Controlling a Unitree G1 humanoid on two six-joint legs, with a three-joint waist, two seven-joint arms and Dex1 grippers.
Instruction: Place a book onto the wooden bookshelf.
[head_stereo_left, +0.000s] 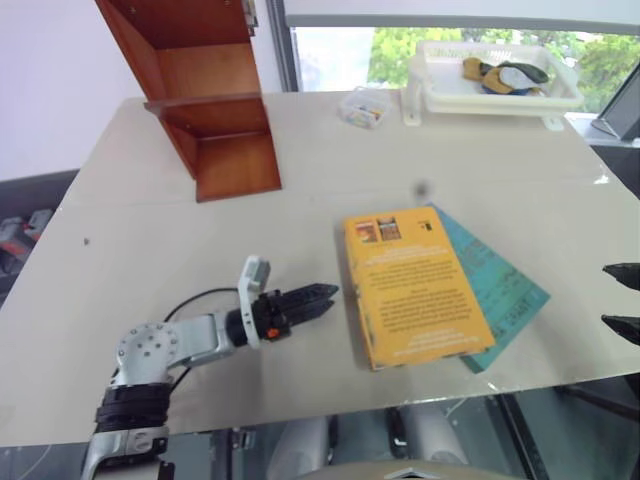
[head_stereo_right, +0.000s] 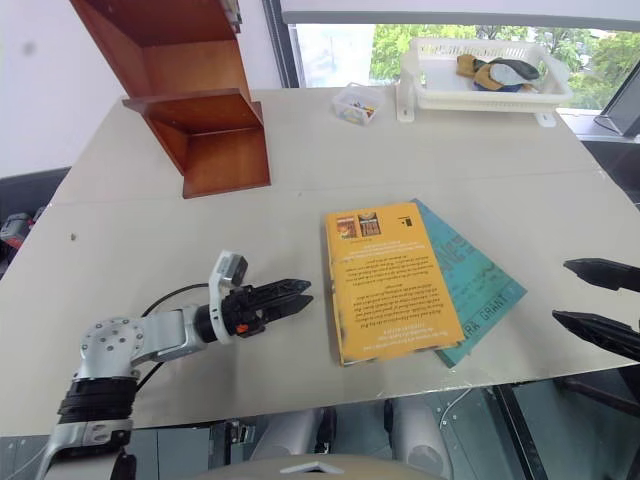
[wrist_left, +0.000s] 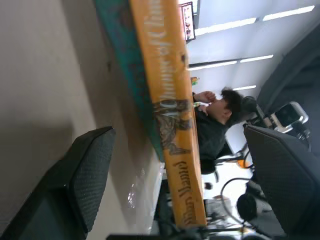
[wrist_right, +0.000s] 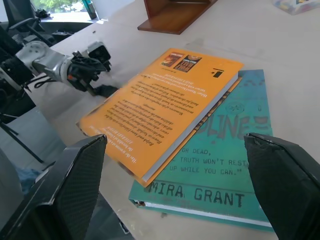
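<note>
The book (head_stereo_left: 415, 285), thick and yellow-orange with black text, lies flat near the table's front edge, partly on top of a teal book (head_stereo_left: 500, 285). Level with the table, my left gripper (head_stereo_left: 310, 297) is open and points at the book's left side, a short gap from it. The left wrist view shows the yellow spine (wrist_left: 172, 115) ahead between its fingers. Right of both books my right gripper (head_stereo_right: 565, 292) is open and empty, and in the right wrist view the book (wrist_right: 165, 105) lies in front of it. The wooden bookshelf (head_stereo_left: 210, 100) stands at the far left of the table.
A white tray (head_stereo_left: 500, 100) holding small items sits at the table's far right, with a small clear box (head_stereo_left: 362, 108) beside it. The beige table (head_stereo_left: 150, 260) has open room between shelf and books. A person (wrist_left: 215, 125) sits beyond the table.
</note>
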